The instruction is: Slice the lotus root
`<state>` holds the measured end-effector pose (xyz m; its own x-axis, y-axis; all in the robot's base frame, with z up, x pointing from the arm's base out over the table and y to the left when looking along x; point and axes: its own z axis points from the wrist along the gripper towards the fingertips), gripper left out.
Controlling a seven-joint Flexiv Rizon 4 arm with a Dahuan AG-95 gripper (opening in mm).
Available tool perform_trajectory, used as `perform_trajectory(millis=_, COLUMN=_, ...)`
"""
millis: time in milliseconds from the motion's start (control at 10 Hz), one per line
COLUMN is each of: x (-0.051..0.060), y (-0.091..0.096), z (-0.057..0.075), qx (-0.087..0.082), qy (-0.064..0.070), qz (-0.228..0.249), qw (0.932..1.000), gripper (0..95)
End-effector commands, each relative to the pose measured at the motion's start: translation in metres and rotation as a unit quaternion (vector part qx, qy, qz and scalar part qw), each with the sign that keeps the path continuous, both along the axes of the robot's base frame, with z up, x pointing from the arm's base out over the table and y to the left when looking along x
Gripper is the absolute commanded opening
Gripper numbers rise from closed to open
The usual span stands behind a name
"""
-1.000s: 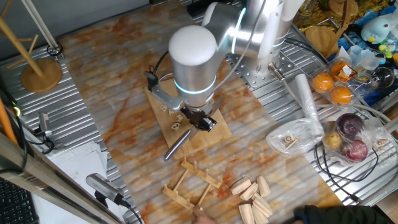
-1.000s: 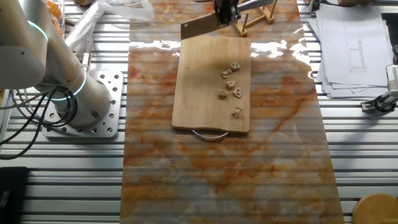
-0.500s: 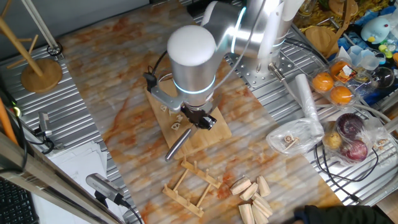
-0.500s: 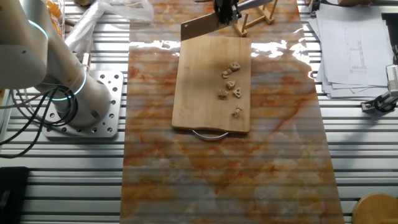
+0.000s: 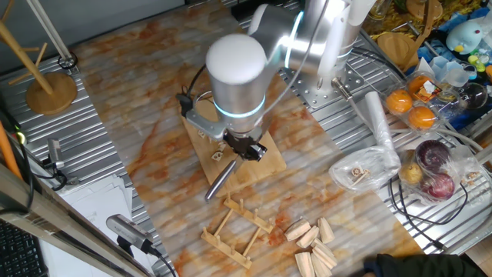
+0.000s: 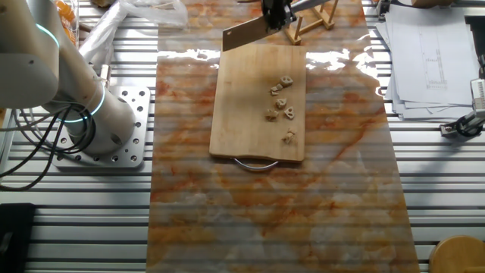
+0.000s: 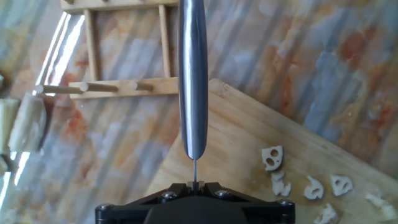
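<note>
In the hand view, while the wooden rack (image 7: 118, 46) is lying at the left, the gripper (image 7: 194, 185) is clamping a knife (image 7: 193, 74) over the cutting board's (image 7: 236, 143) corner, and lotus root slices (image 7: 272, 158) are sitting scattered on the board, right of the blade.

Knife (image 7: 193, 81) showing smooth, glossy steel; board (image 6: 250, 106) looking like matt pale wood w/ grain; rack (image 7: 118, 87) plain wood; tabletop (image 6: 265, 212) showing glossy marbled orange finish.

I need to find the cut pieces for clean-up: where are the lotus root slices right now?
In the other fixed view, the lotus root slices lie scattered on the right half of the wooden board, between the knife at its far edge and the metal handle at its near edge.
</note>
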<state>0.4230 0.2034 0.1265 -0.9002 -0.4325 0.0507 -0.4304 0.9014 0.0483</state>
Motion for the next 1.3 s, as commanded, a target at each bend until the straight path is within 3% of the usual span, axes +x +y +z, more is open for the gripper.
perform_trajectory(millis=100, x=0.001, y=0.001, z=-0.001, qx=0.001, qy=-0.011, qz=0.005, qw=0.9999, gripper=0.0)
perform_trajectory(millis=200, x=0.001, y=0.001, z=-0.001, qx=0.006, qy=-0.009, qz=0.012, qw=0.9999, gripper=0.0)
perform_trajectory(millis=300, x=0.001, y=0.003, z=0.001, qx=0.001, qy=0.004, qz=0.016, qw=0.9999, gripper=0.0)
perform_trajectory(millis=400, x=0.005, y=0.018, z=0.018, qx=-0.004, qy=0.011, qz=0.013, qw=0.9998, gripper=0.0)
perform_trajectory(millis=600, x=0.014, y=0.044, z=0.038, qx=-0.004, qy=0.009, qz=0.007, qw=0.9999, gripper=0.0)
perform_trajectory(millis=1000, x=0.043, y=0.082, z=0.044, qx=-0.020, qy=0.005, qz=-0.013, qw=0.9997, gripper=0.0)
perform_trajectory(millis=1300, x=0.056, y=0.098, z=0.043, qx=-0.022, qy=0.004, qz=-0.022, qw=0.9995, gripper=0.0)
